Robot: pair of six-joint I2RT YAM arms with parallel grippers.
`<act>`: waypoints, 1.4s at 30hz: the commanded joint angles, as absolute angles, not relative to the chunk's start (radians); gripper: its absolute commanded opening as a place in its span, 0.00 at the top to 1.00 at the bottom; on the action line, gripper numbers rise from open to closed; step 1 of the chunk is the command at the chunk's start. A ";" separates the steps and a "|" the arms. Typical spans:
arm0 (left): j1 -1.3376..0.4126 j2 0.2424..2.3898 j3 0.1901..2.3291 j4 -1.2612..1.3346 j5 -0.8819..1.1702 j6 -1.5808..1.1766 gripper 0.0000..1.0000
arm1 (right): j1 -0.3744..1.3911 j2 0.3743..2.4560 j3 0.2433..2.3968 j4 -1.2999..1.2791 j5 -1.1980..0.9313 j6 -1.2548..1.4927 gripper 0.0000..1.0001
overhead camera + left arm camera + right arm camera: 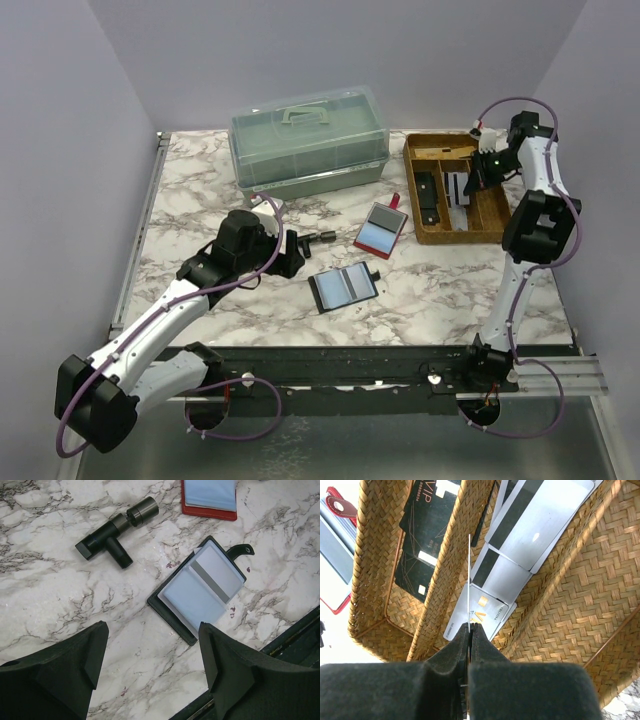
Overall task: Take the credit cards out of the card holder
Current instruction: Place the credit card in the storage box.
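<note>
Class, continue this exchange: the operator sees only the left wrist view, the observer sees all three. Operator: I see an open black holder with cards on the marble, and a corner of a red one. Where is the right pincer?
Observer: The right pincer is shut on a card, held edge-on above the woven tray.
Operator: What lies in that tray?
Observer: Black cards in one compartment, silvery cards in the next.
Operator: Anything beyond the red holder?
Observer: A green lidded box at the table's far edge.
</note>
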State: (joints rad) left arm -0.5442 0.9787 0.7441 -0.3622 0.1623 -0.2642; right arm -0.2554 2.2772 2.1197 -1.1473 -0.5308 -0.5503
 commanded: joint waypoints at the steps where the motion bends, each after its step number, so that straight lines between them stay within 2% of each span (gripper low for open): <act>1: -0.538 0.959 0.733 -0.374 0.130 -0.246 0.20 | -0.252 2.340 2.204 -1.243 -0.573 -0.539 0.99; 3: -0.538 0.956 0.733 -0.375 0.129 -0.246 0.20 | -0.249 2.371 2.247 -1.268 -0.574 -0.527 0.91; 6: -0.536 0.955 0.733 -0.374 0.127 -0.245 0.20 | -0.246 2.385 2.262 -1.237 -0.522 -0.467 0.66; 9: -0.535 0.950 0.732 -0.375 0.127 -0.247 0.20 | -0.246 2.370 2.252 -1.214 -0.496 -0.446 0.55; 17: -0.527 0.931 0.732 -0.364 0.154 -0.255 0.16 | -0.245 2.145 2.115 -1.067 -0.476 -0.398 0.52; 18: -0.522 0.925 0.730 -0.355 0.161 -0.261 0.13 | -0.246 2.092 2.074 -1.043 -0.496 -0.398 0.52; 19: -0.513 0.920 0.727 -0.348 0.165 -0.278 0.04 | -0.246 2.038 2.032 -1.018 -0.526 -0.400 0.52; 20: -0.502 0.914 0.720 -0.336 0.169 -0.299 0.02 | -0.246 1.983 1.979 -0.991 -0.548 -0.399 0.53; 23: -0.457 0.899 0.702 -0.307 0.197 -0.349 0.01 | -0.246 1.798 1.807 -0.910 -0.627 -0.408 0.54; 26: -0.398 0.896 0.684 -0.249 0.334 -0.398 0.01 | -0.246 1.600 1.632 -0.813 -0.706 -0.385 0.53; 32: -0.360 0.927 0.663 -0.154 0.481 -0.502 0.01 | -0.249 1.333 1.404 -0.775 -0.913 -0.334 0.33; 33: -0.362 0.930 0.656 -0.138 0.502 -0.527 0.01 | -0.249 1.306 1.381 -0.775 -0.925 -0.334 0.26; 34: -0.362 0.932 0.646 -0.122 0.516 -0.565 0.01 | -0.249 1.282 1.363 -0.774 -0.940 -0.334 0.09; 35: -0.363 0.935 0.632 -0.107 0.532 -0.603 0.01 | -0.249 1.262 1.350 -0.770 -0.958 -0.329 0.01; 42: -0.453 0.861 0.566 -0.077 0.474 -0.756 0.01 | -0.256 1.117 1.186 -0.602 -1.010 -0.186 0.00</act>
